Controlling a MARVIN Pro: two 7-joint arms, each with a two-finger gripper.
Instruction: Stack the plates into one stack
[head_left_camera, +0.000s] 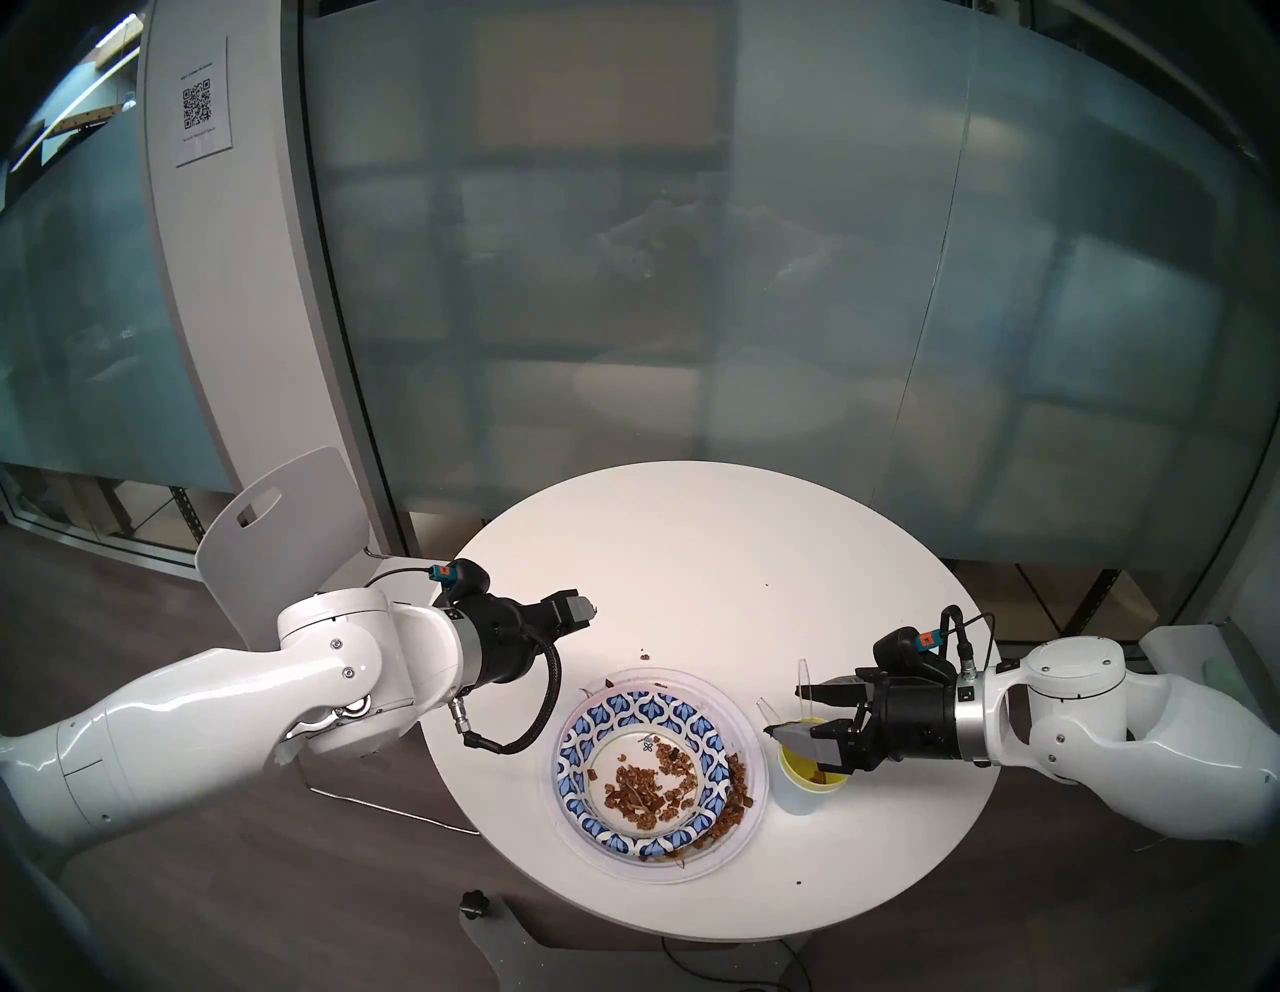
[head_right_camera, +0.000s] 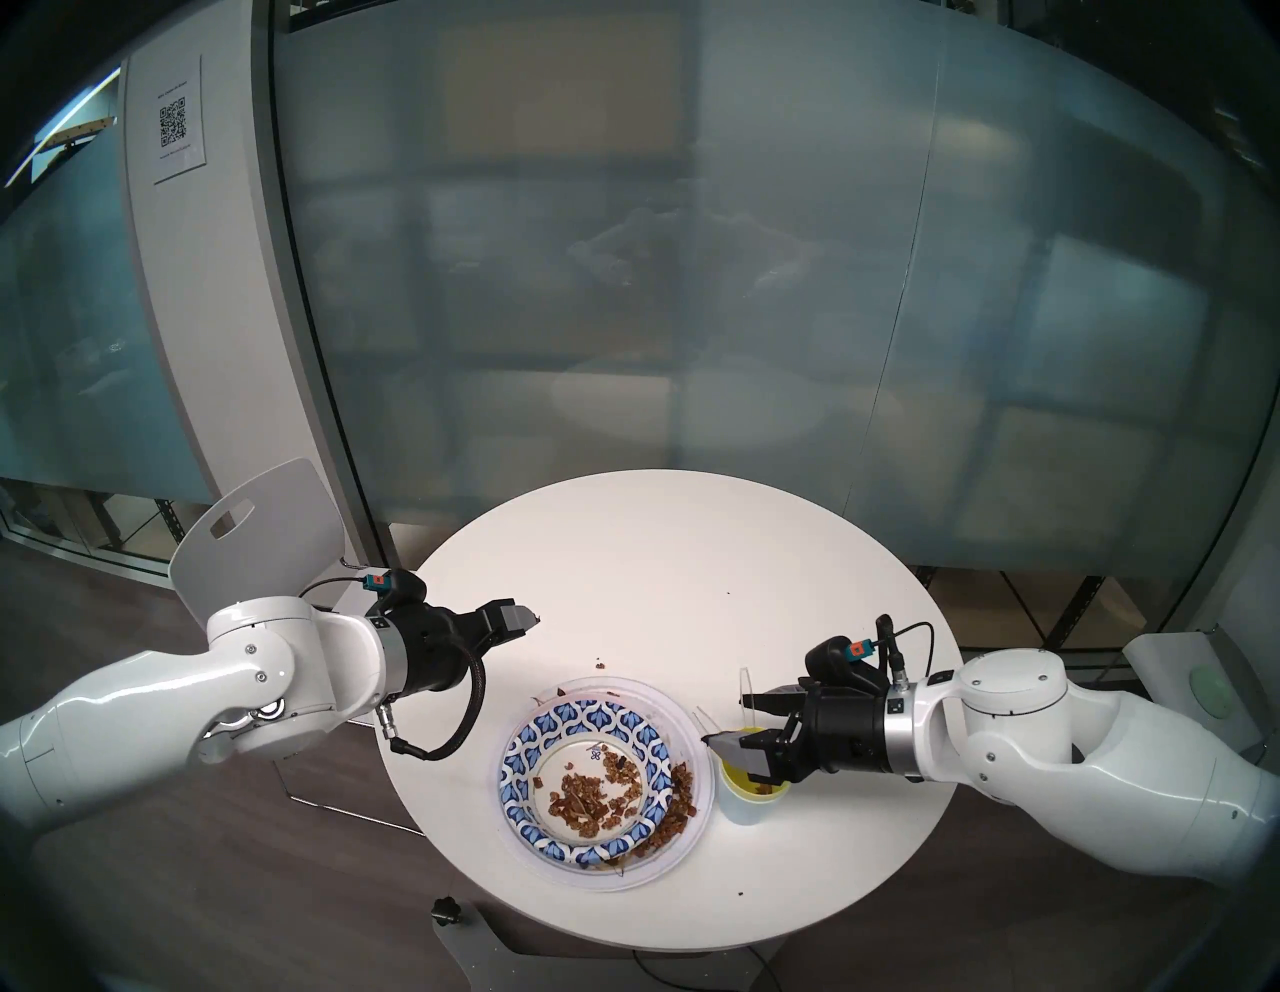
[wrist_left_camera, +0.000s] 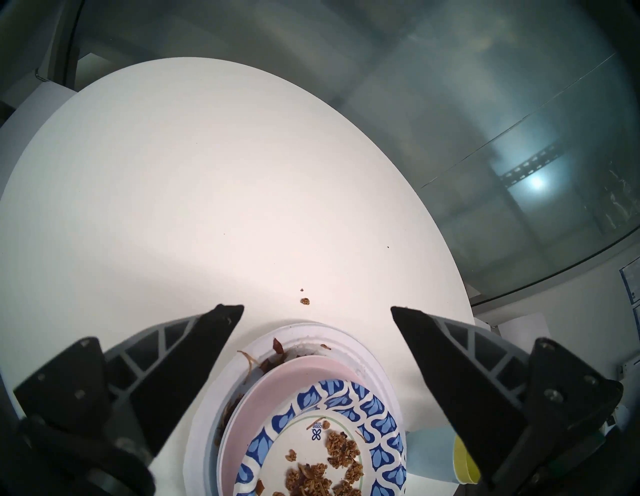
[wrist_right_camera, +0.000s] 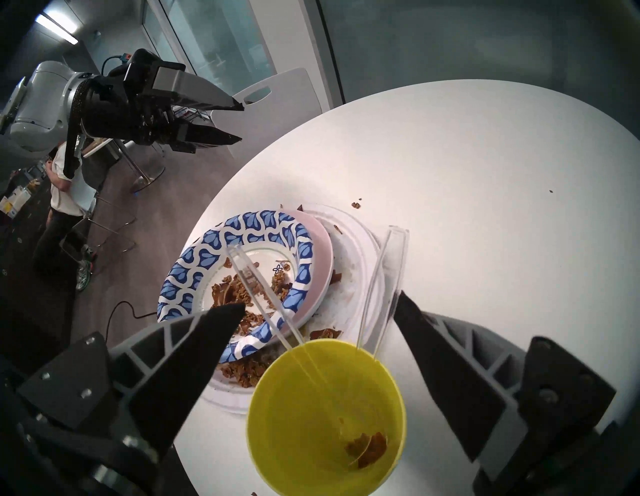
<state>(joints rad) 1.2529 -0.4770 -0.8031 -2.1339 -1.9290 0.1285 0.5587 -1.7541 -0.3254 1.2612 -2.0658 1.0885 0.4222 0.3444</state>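
The plates sit in one stack on the round white table (head_left_camera: 692, 554), near its front edge. The large white plate (head_left_camera: 751, 745) is the base. The blue-white leaf-patterned paper plate (head_left_camera: 596, 734) is uppermost and holds brown food scraps. A pale pink plate (wrist_left_camera: 287, 384) shows under the patterned one, with a thin light blue edge (wrist_left_camera: 213, 450) below it. My left gripper (head_left_camera: 589, 613) hovers open and empty, above and to the left of the stack. My right gripper (head_left_camera: 783, 711) is open and empty over the cup to the stack's right.
A yellow cup (head_left_camera: 810, 776) nested in a light blue cup (head_left_camera: 796, 796) stands just right of the stack, with clear plastic cutlery (wrist_right_camera: 381, 277) sticking out of it. Crumbs (head_left_camera: 644, 654) lie behind the stack. A white chair (head_left_camera: 277, 526) stands behind my left arm.
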